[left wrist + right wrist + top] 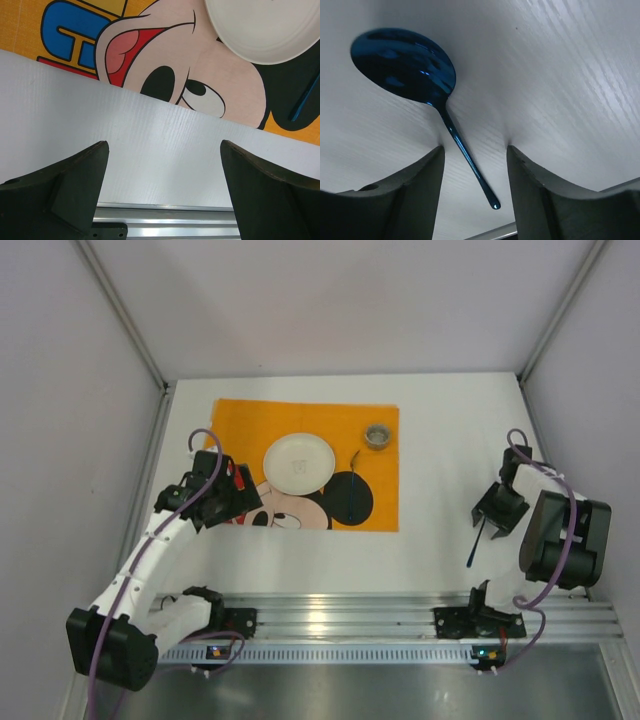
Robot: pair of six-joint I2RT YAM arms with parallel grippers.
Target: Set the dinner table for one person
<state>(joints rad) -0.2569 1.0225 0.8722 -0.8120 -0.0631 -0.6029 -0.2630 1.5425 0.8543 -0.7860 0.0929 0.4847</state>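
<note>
The white dinner table (pixel 450 440) carries an orange cartoon-mouse placemat (pixel 240 420). On the mat are a white plate (pixel 300 462), a small metal cup (pixel 378 435) and a thin blue utensil (pixel 355 492). A blue spoon (pixel 474 548) lies on the bare table right of the mat. My right gripper (pixel 490 515) is open and low over it. In the right wrist view the fingertips rest on the table either side of the spoon's (pixel 405 62) handle, the gripper (pixel 475 148) not closed on it. My left gripper (pixel 228 495) is open and empty at the mat's lower left corner (pixel 164 147).
Grey walls enclose the table on three sides. An aluminium rail (pixel 340 615) with both arm bases runs along the near edge. In the left wrist view the plate (pixel 265 30) and the blue utensil (pixel 306 97) lie at the upper right, the rail (pixel 165 220) below.
</note>
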